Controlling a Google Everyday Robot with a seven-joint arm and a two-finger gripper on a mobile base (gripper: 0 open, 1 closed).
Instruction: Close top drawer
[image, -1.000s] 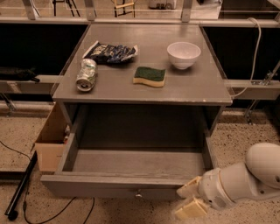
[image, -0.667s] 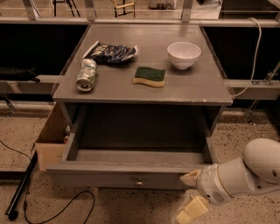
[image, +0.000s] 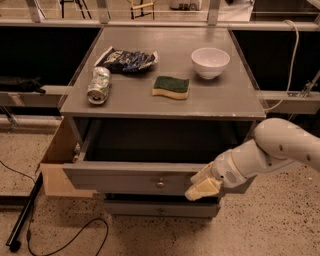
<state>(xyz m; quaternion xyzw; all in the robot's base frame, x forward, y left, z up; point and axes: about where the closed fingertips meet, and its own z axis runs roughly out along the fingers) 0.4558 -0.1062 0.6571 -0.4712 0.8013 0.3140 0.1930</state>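
Evidently, the top drawer (image: 125, 177) was left partly pulled out beneath the front edge of the desk (image: 150, 107), with its dark inside shown behind the long grey front panel and a small metal knob (image: 160, 184) set at the centre. The gripper (image: 200, 182) was held at the right part of that panel, below the desk's front right corner, on a white arm reaching in from the right; whether it was spread or pressed together could not be told. On the desk top, a can (image: 99, 85) was laid on its side near the left edge, a crumpled snack bag (image: 127, 59) was placed behind it, a green sponge (image: 171, 86) was set near the middle, and a white bowl (image: 210, 62) was stood upright towards the back right corner. A cardboard box (image: 60, 165) was seen against the desk's left side.
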